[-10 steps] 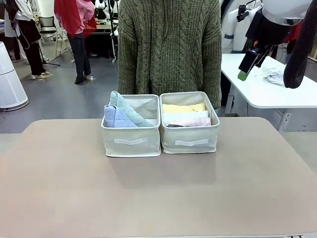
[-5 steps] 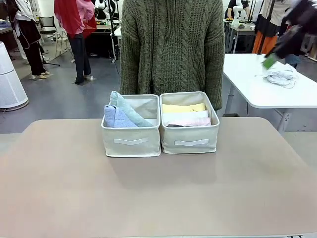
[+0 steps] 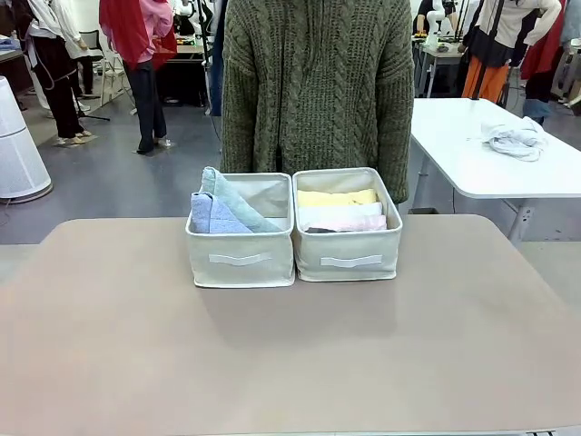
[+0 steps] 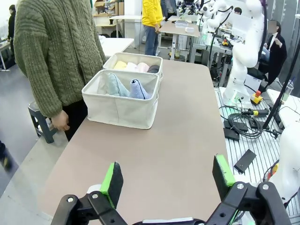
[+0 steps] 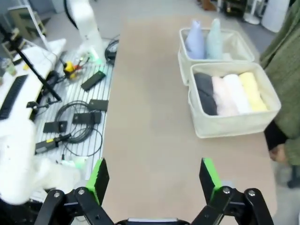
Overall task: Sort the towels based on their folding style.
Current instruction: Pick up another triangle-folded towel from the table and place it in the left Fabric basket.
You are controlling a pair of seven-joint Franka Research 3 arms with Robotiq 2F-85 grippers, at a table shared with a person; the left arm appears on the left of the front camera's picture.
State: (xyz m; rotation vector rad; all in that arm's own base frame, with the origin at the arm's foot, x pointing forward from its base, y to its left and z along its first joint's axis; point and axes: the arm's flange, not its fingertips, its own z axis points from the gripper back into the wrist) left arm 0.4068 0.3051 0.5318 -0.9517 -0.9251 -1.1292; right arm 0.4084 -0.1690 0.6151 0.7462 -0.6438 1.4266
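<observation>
Two cream boxes stand side by side at the table's far middle. The left box (image 3: 241, 262) holds the two cone towels, periwinkle blue (image 3: 211, 216) and pale grey-green (image 3: 238, 202). In the right box (image 3: 349, 262) lie the rolled towels: yellow (image 3: 336, 197), white (image 3: 340, 210), pink (image 3: 349, 222) and dark grey (image 5: 204, 93). My left gripper (image 4: 168, 177) is open and empty, high above the table's left end. My right gripper (image 5: 153, 176) is also open and empty, above the right end, well away from the boxes.
A person in a green knitted sweater (image 3: 313, 82) stands right behind the boxes, one hand (image 4: 61, 123) hanging at the side. A white table (image 3: 490, 173) at the back right carries a whitish cloth bundle (image 3: 513, 138). Cables (image 5: 75, 126) lie beside my right arm's base.
My right arm, seen at the front view's upper right a second ago, has swung up and out of that picture. Boxes and towels have not moved.
</observation>
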